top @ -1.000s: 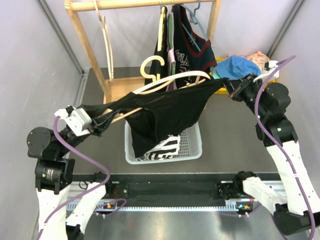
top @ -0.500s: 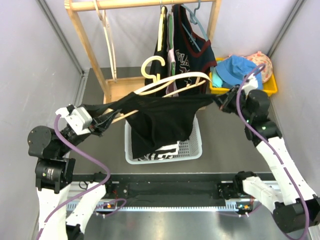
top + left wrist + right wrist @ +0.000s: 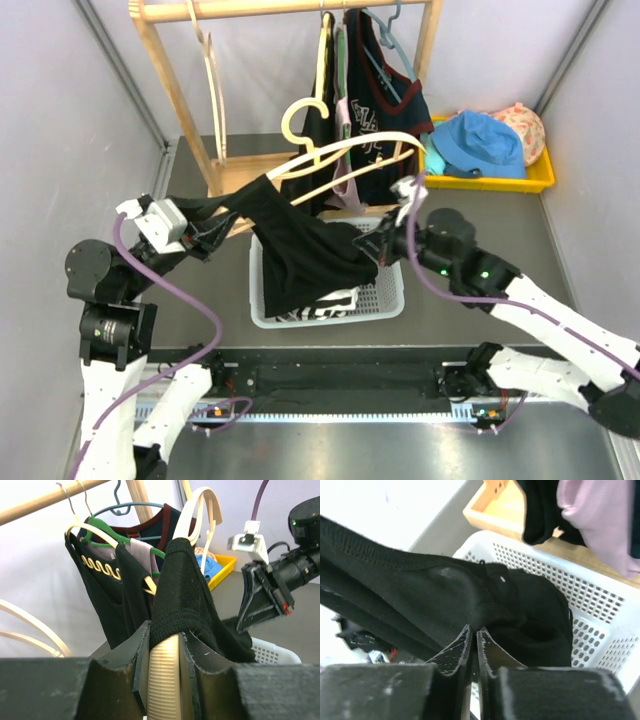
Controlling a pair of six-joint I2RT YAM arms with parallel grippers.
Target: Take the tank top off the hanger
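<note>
The cream hanger (image 3: 345, 150) is held slantwise over the basket, and my left gripper (image 3: 220, 233) is shut on its lower left end (image 3: 165, 675). The black tank top (image 3: 300, 250) still wraps that left end (image 3: 185, 590) and sags from there into the basket. The hanger's right arm is bare. My right gripper (image 3: 378, 250) is shut on a fold of the tank top (image 3: 485, 595) just above the basket; in the right wrist view its jaws (image 3: 474, 629) pinch the black cloth.
A white mesh basket (image 3: 392, 293) with a striped garment in it sits below the hanger. Behind it stands the wooden rack (image 3: 180, 100) with several hung garments (image 3: 380, 95). A yellow bin (image 3: 500, 183) with a blue cap (image 3: 485, 140) is at the back right.
My right gripper has swung from the far right down and left to the basket, lowering the tank top's loose side. The left gripper has barely moved.
</note>
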